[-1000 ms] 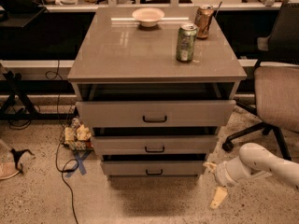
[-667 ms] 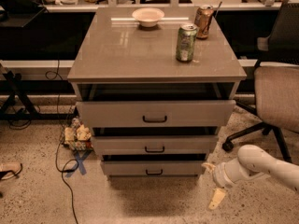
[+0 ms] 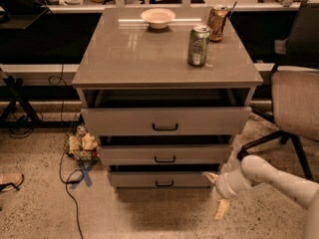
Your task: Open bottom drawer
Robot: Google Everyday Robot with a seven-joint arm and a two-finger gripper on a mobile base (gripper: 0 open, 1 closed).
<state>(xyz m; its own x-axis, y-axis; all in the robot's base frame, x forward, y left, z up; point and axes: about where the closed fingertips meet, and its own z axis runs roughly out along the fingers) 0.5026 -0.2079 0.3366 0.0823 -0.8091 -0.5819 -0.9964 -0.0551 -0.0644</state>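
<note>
1. The bottom drawer [image 3: 134,179] sits lowest in the cabinet [image 3: 139,54], just above the floor. Its small black handle [image 3: 164,183] is at the centre of the front.
2. The gripper [image 3: 215,192] hangs low at the drawer's right end, beside the front and clear of the handle. That height suits this drawer, not the middle drawer [image 3: 129,155] above.
3. Its fingers are spread wide with nothing between them, one tip towards the drawer corner and the other towards the floor. They are not yet round the bar.
4. The arm [image 3: 269,176] reaches in from the right, so the handle's front side is free.
5. The top drawer [image 3: 124,121] juts out furthest. Two cans [image 3: 199,45] and a bowl [image 3: 158,17] stand on top, so a gentle pull seems wise.
</note>
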